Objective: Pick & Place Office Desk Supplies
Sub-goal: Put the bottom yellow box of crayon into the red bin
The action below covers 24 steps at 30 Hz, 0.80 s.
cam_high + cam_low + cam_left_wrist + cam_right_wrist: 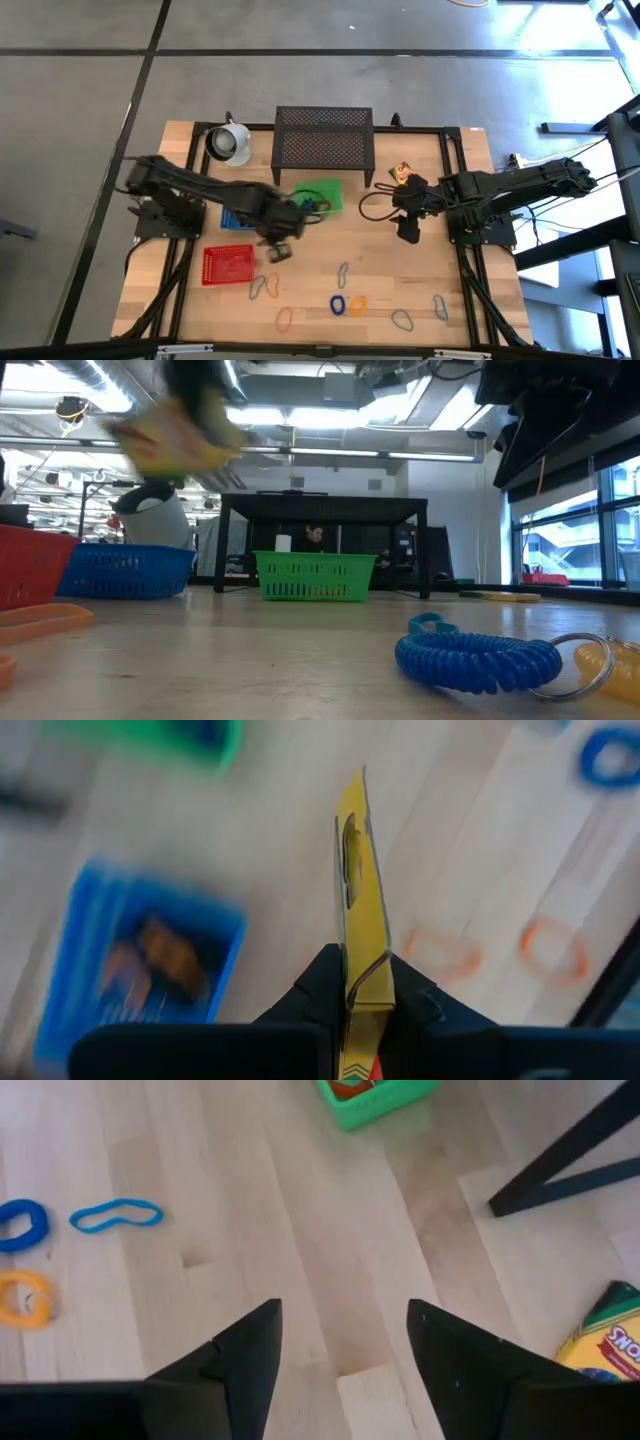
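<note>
My left gripper (278,250) hangs over the table to the right of the red basket (228,264) and the blue basket (236,216), shut on a yellow crayon box (364,900). The box shows as a yellow blur, well above the table, in the low view (180,435). My right gripper (408,228) is open over bare wood at the table's right, its fingers (250,1355) apart. A second crayon box (402,173) lies flat near it (608,1342). Several rubber-band loops (342,274) and a blue coil (478,657) lie near the front edge. My left gripper pinches the yellow crayon box between its two fingers (325,985), on the box's flat faces at one end (366,992). The box is seen edge-on and sticks out forward past the fingertips. It is lifted clear of the table.
The green basket (320,196) sits in front of the black mesh stand (323,138). A white cup (230,143) lies at the far left corner. The blue basket holds items (150,960). Blue and yellow coils (22,1260) and a blue band (115,1215) lie ahead of the right gripper.
</note>
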Tool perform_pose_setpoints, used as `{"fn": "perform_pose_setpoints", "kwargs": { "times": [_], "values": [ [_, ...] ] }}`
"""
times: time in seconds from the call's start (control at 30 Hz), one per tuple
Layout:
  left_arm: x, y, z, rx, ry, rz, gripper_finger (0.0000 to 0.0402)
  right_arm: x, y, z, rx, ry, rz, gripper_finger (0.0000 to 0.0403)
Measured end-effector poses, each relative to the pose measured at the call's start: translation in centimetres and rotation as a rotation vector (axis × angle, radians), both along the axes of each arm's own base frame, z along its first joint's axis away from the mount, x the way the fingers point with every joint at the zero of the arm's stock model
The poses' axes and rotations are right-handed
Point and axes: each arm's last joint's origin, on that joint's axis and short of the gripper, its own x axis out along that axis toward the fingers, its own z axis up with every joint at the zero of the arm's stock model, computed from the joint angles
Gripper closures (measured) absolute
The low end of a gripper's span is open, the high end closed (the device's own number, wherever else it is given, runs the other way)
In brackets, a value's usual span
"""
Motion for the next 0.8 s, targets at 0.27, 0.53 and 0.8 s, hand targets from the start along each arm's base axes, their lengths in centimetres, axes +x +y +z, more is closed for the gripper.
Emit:
{"fn": "perform_pose_setpoints", "kwargs": {
  "times": [0.27,0.53,0.8],
  "values": [
    [-6.9,-3.0,1.7,-0.040,0.130,0.125,0.0375,0.0,-0.1,0.0,0.011,-0.007,-0.060,0.0197],
    [-9.1,-6.2,-4.0,-0.081,0.242,0.066,0.0375,0.0,-0.2,0.0,-0.005,-0.022,-0.123,0.0197],
    [-9.1,-6.2,-9.0,-0.107,0.203,0.058,0.0375,0.1,-0.2,0.1,0.000,-0.031,-0.127,0.0197]
  ]
}}
